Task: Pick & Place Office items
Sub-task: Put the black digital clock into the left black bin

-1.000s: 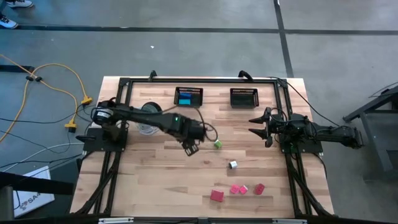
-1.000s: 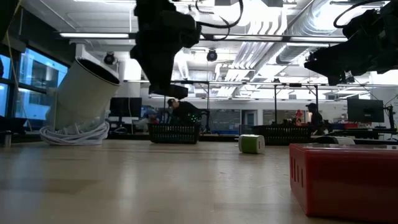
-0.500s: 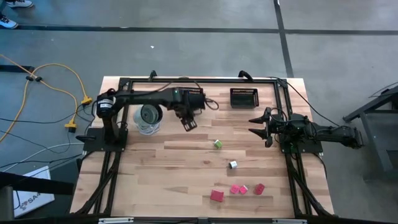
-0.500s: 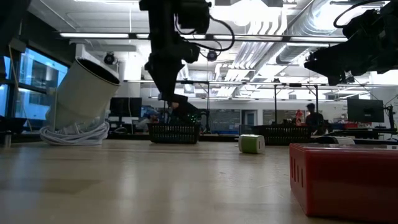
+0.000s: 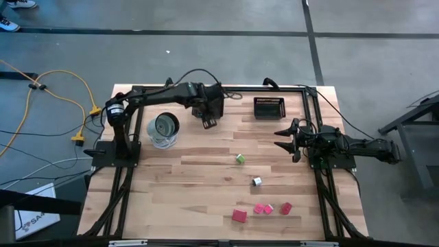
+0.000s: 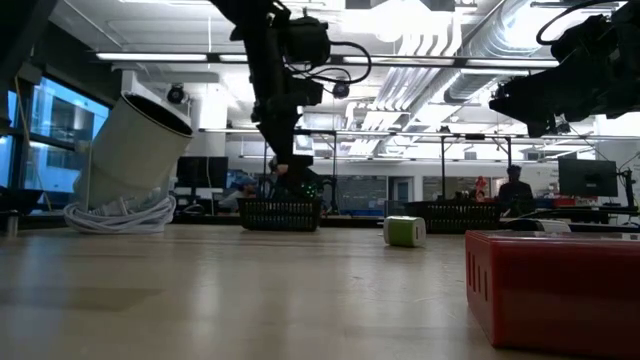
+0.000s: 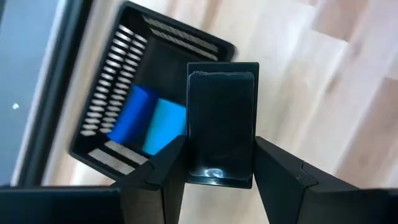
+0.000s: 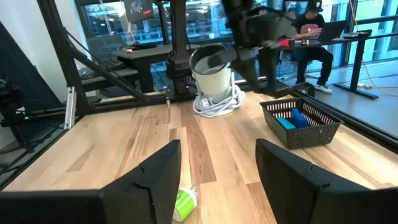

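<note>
One black block [image 7: 222, 127] pinched between fingers of left gripper [image 7: 217, 163], hanging over near edge of left basket [image 7: 102, 109]. Blue block [image 7: 132, 113] and teal block [image 7: 165, 123] already inside. I judge carry step nearly done; next I push a little farther over basket, then release. Right gripper [image 5: 282, 138] waits at table's right side, fingers spread, empty. Green block [image 5: 240, 158], white block [image 5: 256, 182] and red blocks [image 5: 261, 208] still on table [image 5: 171, 185].
</note>
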